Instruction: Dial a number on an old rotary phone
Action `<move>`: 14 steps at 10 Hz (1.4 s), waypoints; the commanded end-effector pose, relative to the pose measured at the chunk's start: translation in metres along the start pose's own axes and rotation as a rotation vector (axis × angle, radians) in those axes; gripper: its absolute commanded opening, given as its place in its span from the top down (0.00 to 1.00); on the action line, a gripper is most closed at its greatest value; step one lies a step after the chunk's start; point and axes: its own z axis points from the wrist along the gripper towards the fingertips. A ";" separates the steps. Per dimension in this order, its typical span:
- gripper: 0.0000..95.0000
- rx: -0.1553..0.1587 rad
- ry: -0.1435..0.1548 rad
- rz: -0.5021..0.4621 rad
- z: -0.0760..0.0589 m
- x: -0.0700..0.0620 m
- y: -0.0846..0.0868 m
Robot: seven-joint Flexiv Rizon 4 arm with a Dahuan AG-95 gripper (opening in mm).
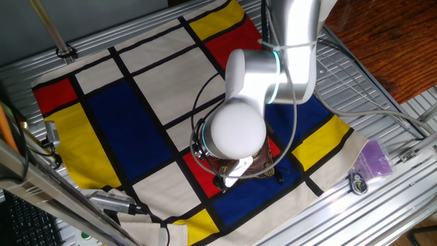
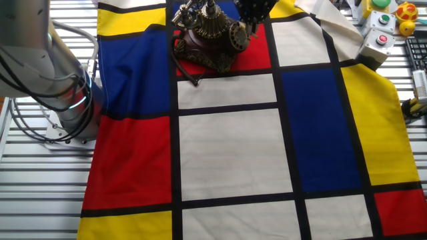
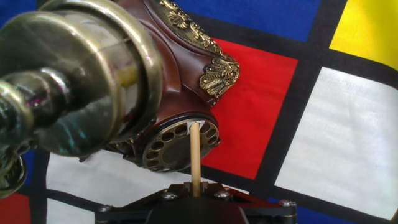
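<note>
- Nearest the hand view's lens you have the big brass-and-black handset earpiece (image 3: 74, 81), blurred and filling the upper left; it belongs to the dark red-brown rotary phone with brass trim (image 3: 186, 68).
- Just below it sits the dark round dial (image 3: 180, 146), its ring of finger holes facing you, ahead of and slightly left of the fingers.
- The thin pale wooden stick (image 3: 195, 158) rises straight up from the black fingers (image 3: 196, 198), and its tip lies over the dial's upper right holes. You cannot tell from this angle whether it is seated in a hole or just in front.
- The fingers look pinched closed on the stick's base; their pads are hidden by the mount.
- My judgement: the coming move turns on the stick's long axis meeting the dial face, so sweep in an arc around the dial's centre.
- In the other fixed view the phone stands on a red panel of the colour-block cloth (image 2: 227, 153) well in from the counter's edge.
</note>
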 end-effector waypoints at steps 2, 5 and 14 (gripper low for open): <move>1.00 -0.006 0.010 0.010 0.002 0.000 -0.002; 1.00 -0.009 0.022 0.022 0.002 0.000 -0.003; 1.00 -0.020 0.055 0.035 0.004 0.000 -0.005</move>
